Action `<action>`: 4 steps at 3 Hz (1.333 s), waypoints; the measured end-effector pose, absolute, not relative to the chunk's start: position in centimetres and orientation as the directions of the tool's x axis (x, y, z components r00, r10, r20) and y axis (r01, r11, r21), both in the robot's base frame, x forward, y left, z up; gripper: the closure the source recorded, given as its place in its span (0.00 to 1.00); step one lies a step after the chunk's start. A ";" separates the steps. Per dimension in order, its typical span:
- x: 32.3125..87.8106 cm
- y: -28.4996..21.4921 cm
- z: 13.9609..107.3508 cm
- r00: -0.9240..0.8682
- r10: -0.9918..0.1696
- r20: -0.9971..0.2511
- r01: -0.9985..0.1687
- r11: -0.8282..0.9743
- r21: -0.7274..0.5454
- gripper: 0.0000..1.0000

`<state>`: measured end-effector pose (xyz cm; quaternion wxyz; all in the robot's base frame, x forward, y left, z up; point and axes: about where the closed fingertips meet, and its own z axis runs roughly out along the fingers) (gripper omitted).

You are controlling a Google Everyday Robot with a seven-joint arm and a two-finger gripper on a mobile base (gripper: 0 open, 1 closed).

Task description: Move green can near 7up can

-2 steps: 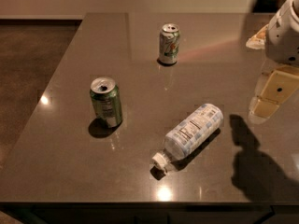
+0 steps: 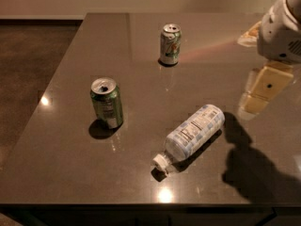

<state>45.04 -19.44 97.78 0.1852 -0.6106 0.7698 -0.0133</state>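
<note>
The green can [image 2: 107,102] stands upright on the dark table [image 2: 66,159] at the left, with its silver top opened. The 7up can [image 2: 170,44] stands upright farther back, near the table's middle, well apart from the green can. My gripper [image 2: 257,98] hangs above the table's right side, to the right of both cans and touching neither. It holds nothing that I can see.
A clear plastic water bottle [image 2: 193,133] with a white cap lies on its side between the green can and the gripper. The table's left and front edges are close.
The gripper has shifted slightly to the left. The cans and the bottle have not moved.
</note>
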 end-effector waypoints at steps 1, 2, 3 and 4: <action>46.3 -16.5 98.0 -0.144 -0.933 -0.328 -0.944 0.229 -0.236 0.00; 47.2 -11.9 97.2 -0.093 -0.907 -0.412 -0.959 0.193 -0.209 0.00; 48.1 -7.8 95.8 -0.078 -0.860 -0.504 -0.969 0.185 -0.166 0.00; 49.0 -4.0 94.8 -0.072 -0.809 -0.584 -0.977 0.175 -0.123 0.00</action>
